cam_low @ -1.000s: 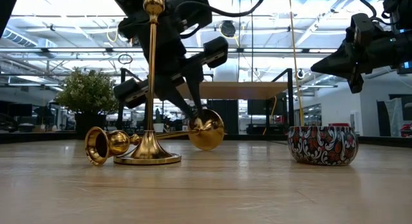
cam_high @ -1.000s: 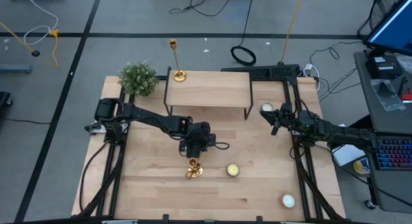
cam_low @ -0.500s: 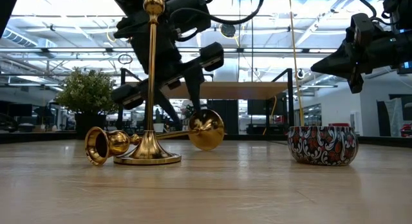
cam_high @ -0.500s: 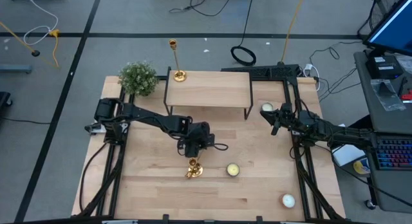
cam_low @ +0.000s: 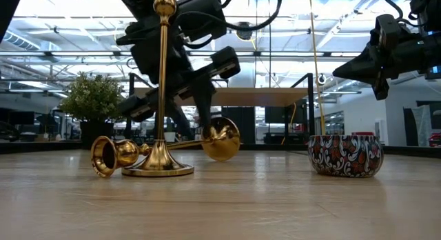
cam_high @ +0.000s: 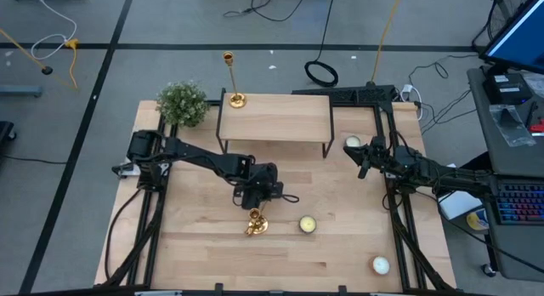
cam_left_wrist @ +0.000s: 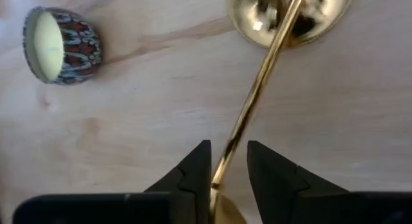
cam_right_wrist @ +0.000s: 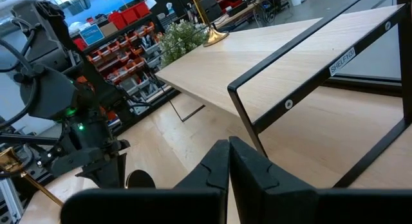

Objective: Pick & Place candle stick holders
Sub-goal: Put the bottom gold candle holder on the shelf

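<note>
Candlestick holder [cam_left_wrist: 257,95], stiff, slick brass and likely top-heavy, has its thin stem between the left pincer's [cam_left_wrist: 228,163] slightly parted fingers.

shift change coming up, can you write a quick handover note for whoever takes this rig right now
Left gripper: low over the table middle, fingers either side of the stem of the shiny gold candlestick lying on its side; whether they grip it is unclear.
Right gripper: shut, empty, waiting at the table's right edge.
Things: a tall gold candlestick standing upright right by the lying one; a third gold candlestick stands on the back left corner of the wooden shelf with black legs.
Done: one holder on the shelf.
Left: the lying one and the upright one by it.
</note>
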